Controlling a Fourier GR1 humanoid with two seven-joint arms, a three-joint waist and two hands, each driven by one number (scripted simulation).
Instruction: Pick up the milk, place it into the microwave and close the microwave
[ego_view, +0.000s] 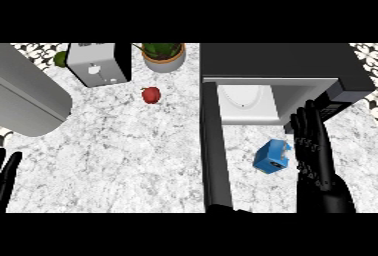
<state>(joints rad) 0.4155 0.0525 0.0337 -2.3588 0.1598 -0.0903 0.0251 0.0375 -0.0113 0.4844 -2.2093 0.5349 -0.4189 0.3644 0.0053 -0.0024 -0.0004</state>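
The milk is a small blue carton (271, 155) lying tilted on the marble counter in front of the microwave (280, 62). The microwave's door (215, 150) hangs open, seen edge-on as a dark slab running toward me at the carton's left. Its white inside (246, 102) shows, with nothing in it. My right hand (316, 160) is open, fingers straight and pointing away from me, just to the right of the carton and close beside it. My left hand (9, 177) rests open at the lower left edge, far from the carton.
A red pepper-like fruit (150, 94) lies on the counter (125, 150) mid-left. A toaster (100, 64) and a potted plant (163, 54) stand at the back. A large grey curved object (28, 97) fills the left side.
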